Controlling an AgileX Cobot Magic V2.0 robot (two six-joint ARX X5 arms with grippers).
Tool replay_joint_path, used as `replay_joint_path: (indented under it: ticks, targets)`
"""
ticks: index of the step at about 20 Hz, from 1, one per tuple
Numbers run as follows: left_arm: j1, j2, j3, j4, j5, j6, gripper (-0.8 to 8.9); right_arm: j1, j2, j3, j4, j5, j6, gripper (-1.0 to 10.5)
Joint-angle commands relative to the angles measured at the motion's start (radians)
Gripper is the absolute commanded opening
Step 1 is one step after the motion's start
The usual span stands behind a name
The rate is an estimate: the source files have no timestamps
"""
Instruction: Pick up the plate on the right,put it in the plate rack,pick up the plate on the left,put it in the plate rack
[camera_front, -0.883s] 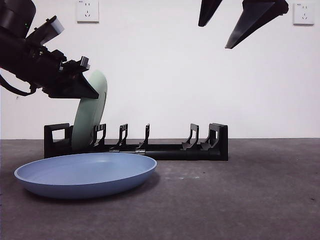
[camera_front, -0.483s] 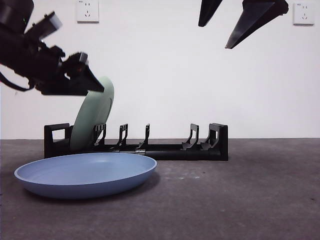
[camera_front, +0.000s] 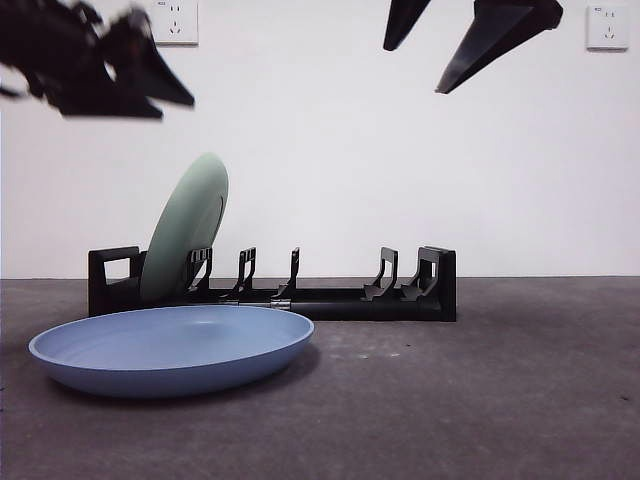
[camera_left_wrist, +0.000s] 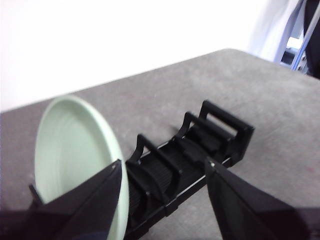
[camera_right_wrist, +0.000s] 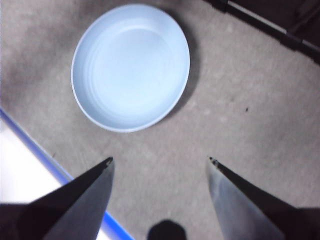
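One plate racked: green plate (camera_front: 185, 228) leans in plate rack (camera_front: 272, 283) at 9 o'clock | blue plate (camera_front: 172, 348) flat at 7 o'clock, ours next | left gripper (camera_left_wrist: 162, 172) open above rack | right gripper (camera_right_wrist: 160, 161) open high to the right of blue plate; we judge descent needed.

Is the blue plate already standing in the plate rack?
No, the blue plate lies flat on the table in front of the plate rack.

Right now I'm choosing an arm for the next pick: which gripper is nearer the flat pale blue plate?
Right. The right gripper hangs open high to the right of the blue plate; the left gripper is over the green plate in the black rack.
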Motion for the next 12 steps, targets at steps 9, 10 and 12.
replay_joint_path:
  ticks: [9,10,12]
  targets:
    - [0.002,-0.461,0.009,-0.415,0.005,0.288,2.84,0.002,0.042,-0.010,0.133,0.000,0.033,3.1]
    - [0.002,-0.516,0.014,-0.496,0.005,0.322,2.84,0.002,0.059,-0.010,0.139,0.000,0.036,3.1]
    - [0.002,-0.607,0.035,-0.655,0.005,0.381,2.84,0.004,0.104,-0.010,0.149,-0.001,0.039,3.1]
